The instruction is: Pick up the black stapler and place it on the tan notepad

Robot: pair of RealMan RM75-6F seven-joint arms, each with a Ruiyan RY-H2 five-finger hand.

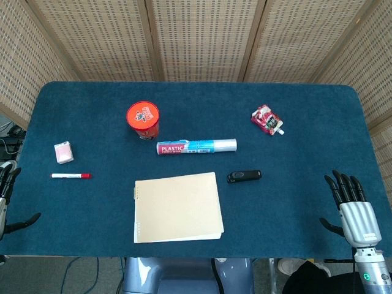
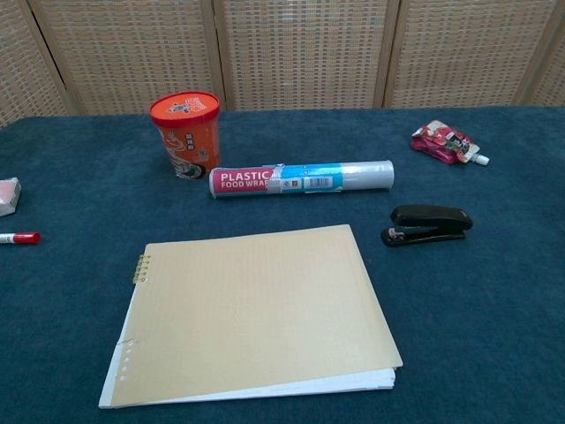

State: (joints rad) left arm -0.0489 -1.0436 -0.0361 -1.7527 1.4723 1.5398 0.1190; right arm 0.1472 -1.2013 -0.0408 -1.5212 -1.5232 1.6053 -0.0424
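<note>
The black stapler (image 1: 244,176) (image 2: 427,224) lies flat on the blue table, just right of the tan notepad (image 1: 176,207) (image 2: 254,313), with a small gap between them. The notepad lies flat at the front middle, nothing on it. My right hand (image 1: 352,205) hovers at the table's front right edge, fingers spread and empty, well right of the stapler. My left hand (image 1: 8,199) shows partly at the far left edge, fingers apart, holding nothing. Neither hand appears in the chest view.
Behind the notepad lies a roll of plastic wrap (image 1: 196,147) (image 2: 300,178), with an orange cup (image 1: 143,119) (image 2: 185,134) at its left end. A red pouch (image 1: 267,119) (image 2: 446,142) sits back right. A red-capped marker (image 1: 70,176) and pink eraser (image 1: 64,152) lie at left.
</note>
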